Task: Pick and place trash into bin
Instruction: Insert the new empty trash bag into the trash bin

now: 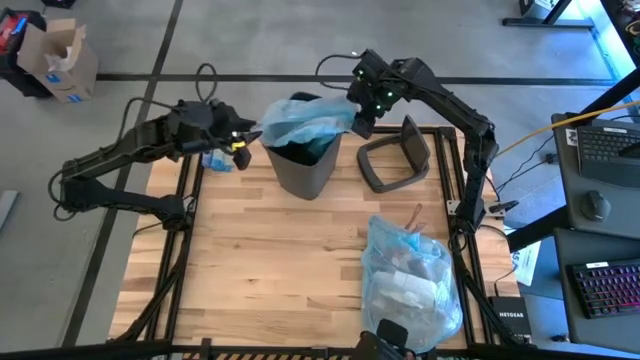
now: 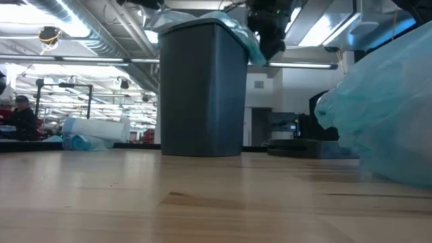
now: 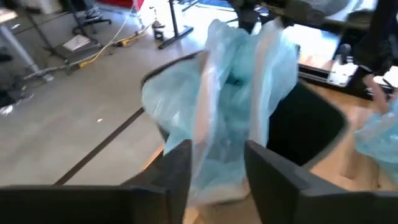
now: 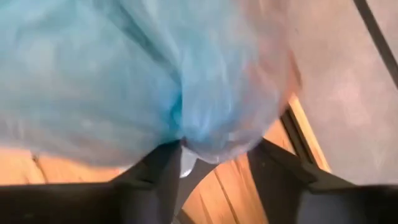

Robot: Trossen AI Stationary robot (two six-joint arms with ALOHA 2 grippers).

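The dark grey bin [image 1: 300,170] stands upright in the far middle of the table. Its light blue liner bag [image 1: 305,118] is spread above the rim between my two grippers. My left gripper [image 1: 248,135] is at the bin's left rim, opening on the liner. My right gripper [image 1: 360,118] is at the right rim, also opening on the liner. The grey lid [image 1: 395,155] lies right of the bin, part of it tipped up. Trash [image 1: 405,288] shows inside a filled blue bag [image 1: 410,270] lying on the table's near right. My left gripper [image 3: 217,168] has its two fingers apart at the liner's left edge [image 3: 214,152], coming level from the table's left. The film runs from there up over the bin's rim [image 3: 311,130]. My right gripper [image 4: 214,162] has its fingers apart at a gathered part of the liner's right edge [image 4: 199,144], coming from above and the right. The film spreads away from the fingers toward the bin.
A roll of blue bags [image 1: 215,160] lies on the table at the far left, under my left arm. The filled bag takes up the near right corner. Bare wood [image 1: 260,260] spans the near left and middle. A cardboard box [image 1: 60,60] sits on the floor beyond.
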